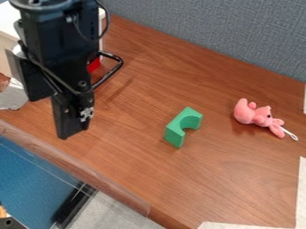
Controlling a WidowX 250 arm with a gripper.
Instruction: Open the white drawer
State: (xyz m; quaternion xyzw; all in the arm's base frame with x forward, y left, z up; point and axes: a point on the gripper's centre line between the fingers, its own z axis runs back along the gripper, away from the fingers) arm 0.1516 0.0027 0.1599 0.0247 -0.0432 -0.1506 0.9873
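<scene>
I judge I'm at the lining-up step, with no pull begun. The white drawer unit (7, 21) sits at the upper left, partly behind the arm. My gripper (62, 112) hangs just beside it; I can't tell its opening or any hold. Next calls for finding the handle, then drawing it outward.

The block (176, 127) is green, the plush toy (261, 117) pink, the table (128, 147) wood-grained reddish brown, the partition (221, 36) flecked grey.

Bright, even light falls around me (62, 117); soft shadow pools beneath the pink toy (261, 117) at three o'clock.
</scene>
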